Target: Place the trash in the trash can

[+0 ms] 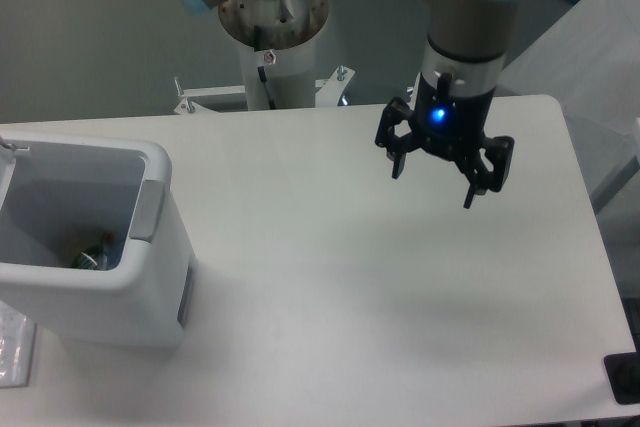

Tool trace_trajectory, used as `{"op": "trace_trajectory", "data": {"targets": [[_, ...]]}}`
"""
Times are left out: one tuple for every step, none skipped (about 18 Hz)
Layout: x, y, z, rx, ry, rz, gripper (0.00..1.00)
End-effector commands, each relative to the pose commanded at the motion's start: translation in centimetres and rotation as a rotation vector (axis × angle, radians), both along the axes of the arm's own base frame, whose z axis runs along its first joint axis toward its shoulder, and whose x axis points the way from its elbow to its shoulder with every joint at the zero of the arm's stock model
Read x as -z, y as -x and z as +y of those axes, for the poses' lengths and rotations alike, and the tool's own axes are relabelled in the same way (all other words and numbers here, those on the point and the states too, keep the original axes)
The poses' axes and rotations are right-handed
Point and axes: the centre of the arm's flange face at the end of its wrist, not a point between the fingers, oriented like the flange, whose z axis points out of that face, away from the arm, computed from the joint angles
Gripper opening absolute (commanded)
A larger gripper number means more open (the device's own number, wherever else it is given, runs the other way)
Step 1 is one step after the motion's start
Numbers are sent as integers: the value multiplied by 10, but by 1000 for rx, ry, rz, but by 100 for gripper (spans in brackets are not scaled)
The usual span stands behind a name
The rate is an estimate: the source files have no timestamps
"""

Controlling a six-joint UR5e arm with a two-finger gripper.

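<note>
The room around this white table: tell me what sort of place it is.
Probably a robotics lab or test cell. An industrial arm's bolted pedestal base stands behind the bare white table, its open gripper hangs above it, and a white trash can serves as the prop.
</note>
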Motion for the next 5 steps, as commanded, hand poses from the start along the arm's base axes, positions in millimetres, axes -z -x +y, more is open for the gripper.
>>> {"op": "trace_trajectory", "data": {"targets": [[-2,0,-2,13,8,9,100],[-1,0,-6,36,33,9,100],[3,-1,-9,66,77,3,100],[5,-1,-12,87,108,2,100],[6,-1,-13,92,112,3,100]]}}
